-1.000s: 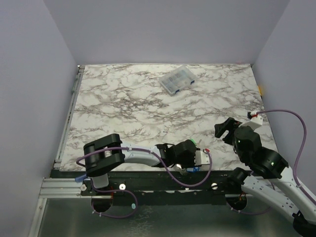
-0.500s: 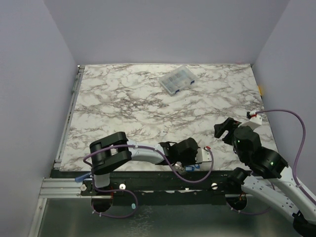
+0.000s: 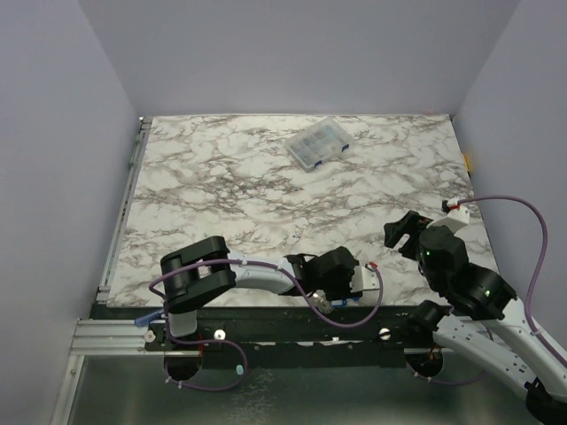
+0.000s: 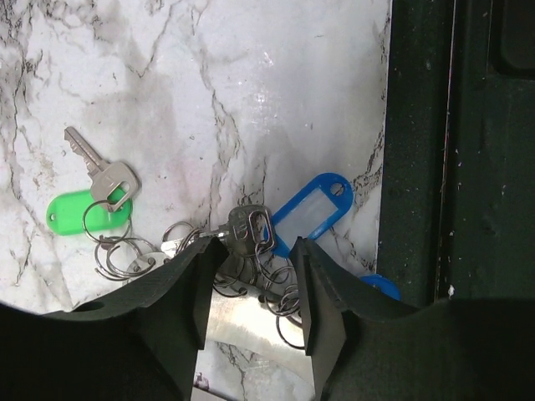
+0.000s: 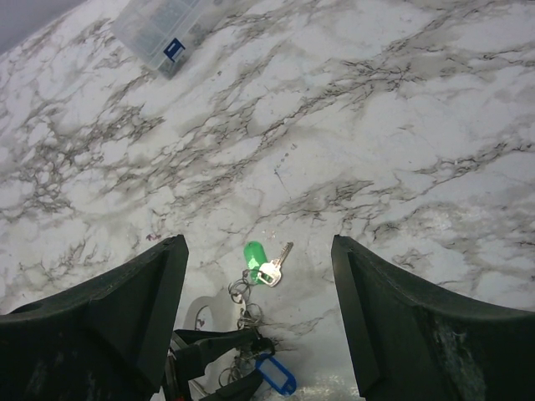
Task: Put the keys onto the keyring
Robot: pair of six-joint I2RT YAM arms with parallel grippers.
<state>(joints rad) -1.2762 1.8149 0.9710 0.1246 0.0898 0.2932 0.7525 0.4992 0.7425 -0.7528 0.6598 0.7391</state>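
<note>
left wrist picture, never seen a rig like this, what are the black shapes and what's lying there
Two robot arms stand at a marble-patterned table. The top picture looks down on both; the other two come from cameras on each wrist, so the black shapes are claw fingers. The left claw is open, low over a tangle of silver rings with a blue plastic tag; a silver key with a green plastic tag lies beside. Nothing is gripped. The right claw hangs open, higher up. A clear plastic compartment box sits far back.
</note>
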